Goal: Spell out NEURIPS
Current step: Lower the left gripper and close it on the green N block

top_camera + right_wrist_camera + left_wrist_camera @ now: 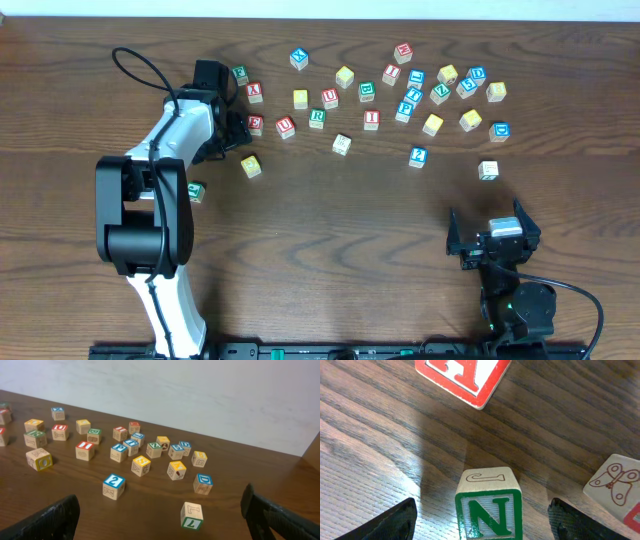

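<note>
The left claw point(482, 522) is held open over the far left part of the bench point(330, 230). The green N block point(489, 510) stands upright on the bench between the two fingers point(395, 522). A gap is seen on each side, so the block is not gripped. In the overhead view this block is hidden under the left claw. In the left wrist view a red A block point(462, 372) lies beyond it.

A row is seen just to the right of the left claw: red E block point(256, 124), red U block point(285, 127), green R block point(317, 118) and, after a gap, red I block point(372, 119).

The right claw point(162, 520) is held wide open at the near right of the bench, well apart from the blocks.
</note>
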Robot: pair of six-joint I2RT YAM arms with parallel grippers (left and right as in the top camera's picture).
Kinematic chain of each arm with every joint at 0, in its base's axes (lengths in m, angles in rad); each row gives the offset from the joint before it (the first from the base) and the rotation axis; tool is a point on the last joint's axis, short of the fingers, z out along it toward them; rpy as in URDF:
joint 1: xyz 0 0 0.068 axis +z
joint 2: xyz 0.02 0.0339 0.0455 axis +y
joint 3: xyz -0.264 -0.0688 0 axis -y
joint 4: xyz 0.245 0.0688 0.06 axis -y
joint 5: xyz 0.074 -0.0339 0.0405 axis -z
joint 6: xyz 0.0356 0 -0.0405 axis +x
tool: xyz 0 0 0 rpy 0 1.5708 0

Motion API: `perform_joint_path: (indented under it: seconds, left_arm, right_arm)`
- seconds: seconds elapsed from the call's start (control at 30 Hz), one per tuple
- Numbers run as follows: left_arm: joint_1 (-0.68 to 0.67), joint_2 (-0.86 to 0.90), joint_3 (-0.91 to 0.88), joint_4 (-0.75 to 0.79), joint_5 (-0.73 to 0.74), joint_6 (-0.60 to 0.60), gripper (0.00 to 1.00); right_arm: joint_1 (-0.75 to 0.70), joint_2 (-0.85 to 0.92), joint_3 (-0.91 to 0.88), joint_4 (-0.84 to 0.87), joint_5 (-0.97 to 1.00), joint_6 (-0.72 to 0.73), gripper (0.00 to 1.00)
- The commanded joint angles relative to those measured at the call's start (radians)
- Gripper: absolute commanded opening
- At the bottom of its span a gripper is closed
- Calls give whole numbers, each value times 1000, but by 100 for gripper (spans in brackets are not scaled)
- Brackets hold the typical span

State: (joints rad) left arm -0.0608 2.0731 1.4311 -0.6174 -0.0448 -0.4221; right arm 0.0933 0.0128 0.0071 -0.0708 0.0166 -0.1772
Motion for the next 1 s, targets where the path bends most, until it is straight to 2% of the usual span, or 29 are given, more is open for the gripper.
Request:
perform_joint_path:
  seconds: [0.0,0.2,0.3,0.37,0.6,0.77,0.9,0.97]
  left_arm:
    - [5,14,-7,7,-19,-6,82]
    - [5,14,-6,22,-15,-6,77]
    - [5,14,-6,26,-15,-6,64]
    - [5,14,-6,28,-15,-6,59]
    - [5,14,-5,29,-15,-6,58]
    - [5,14,1,29,1,0,41]
    - [5,14,3,29,7,2,40]
    - [5,14,3,29,7,2,36]
  right_arm:
    - [-9,-5,-2,-4,-1,-7,99]
    - [-9,-5,-2,-4,-1,-7,99]
    - [-9,-5,-2,-4,-1,-7,99]
    - [-9,-5,-2,-4,-1,-7,99]
    - [-9,-5,-2,-4,-1,-7,99]
    - [-9,-5,-2,-4,-1,-7,99]
    - [-9,-5,-2,-4,-1,-7,99]
    - [-9,-5,-2,-4,-1,-7,99]
